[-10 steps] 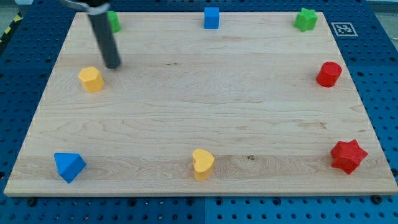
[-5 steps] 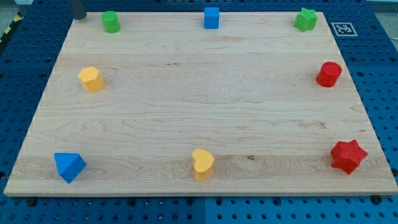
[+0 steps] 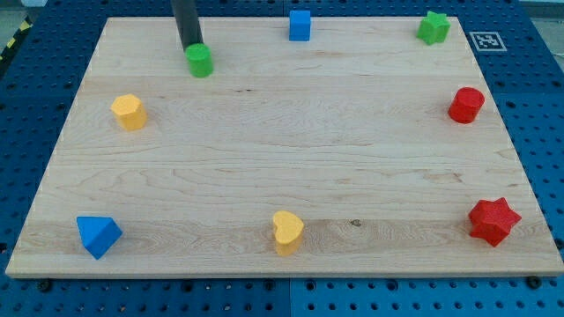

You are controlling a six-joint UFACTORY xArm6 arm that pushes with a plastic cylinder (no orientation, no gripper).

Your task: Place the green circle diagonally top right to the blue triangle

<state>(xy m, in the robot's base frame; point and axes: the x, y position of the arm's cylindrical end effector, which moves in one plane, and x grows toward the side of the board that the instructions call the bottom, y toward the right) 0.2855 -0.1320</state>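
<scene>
The green circle (image 3: 200, 61) sits near the view's top left on the wooden board (image 3: 282, 167). My tip (image 3: 190, 47) touches its upper left side, the rod rising out of the view's top. The blue triangle (image 3: 97, 235) lies at the view's bottom left corner, far below and left of the green circle.
A yellow hexagon-like block (image 3: 129, 112) is at the left. A blue cube (image 3: 300, 25) and a green star (image 3: 433, 27) are along the top. A red cylinder (image 3: 466, 105) and a red star (image 3: 493, 220) are at the right. A yellow heart (image 3: 286, 232) is at bottom middle.
The rod left the yellow block, swung to the top left corner, then came behind the green circle. The green circle has slid right and down from the top edge.
</scene>
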